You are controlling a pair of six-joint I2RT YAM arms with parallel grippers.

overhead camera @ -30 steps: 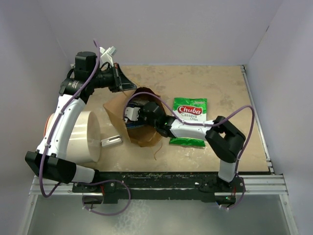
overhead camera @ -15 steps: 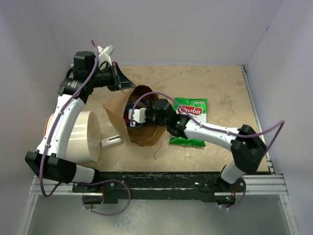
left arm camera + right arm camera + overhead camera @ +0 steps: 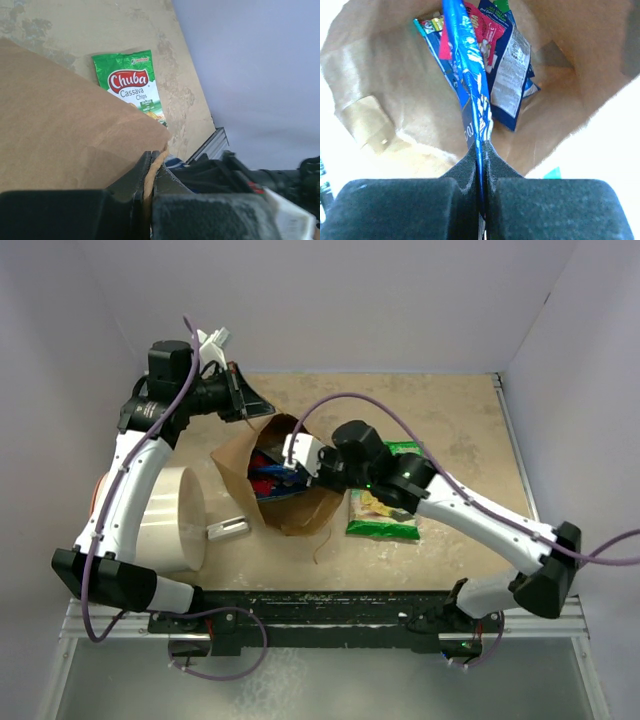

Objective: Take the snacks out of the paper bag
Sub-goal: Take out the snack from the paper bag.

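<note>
1. Black left claw [image 3: 151, 167] pinched on paper bag [image 3: 233, 468] handle, far rim.
2. Right claw [image 3: 481, 165] clamped on blue packet [image 3: 469, 85] edge; packet's length runs straight from claw into bag.
3. Green Chuba packet [image 3: 385, 523] on worktop [image 3: 450, 420], right of bag.

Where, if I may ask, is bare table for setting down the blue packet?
Widest bare tabletop: right of and behind the green packet. A narrower strip lies in front of the paper bag. Left of it, white cylinder and small bar crowd.
</note>
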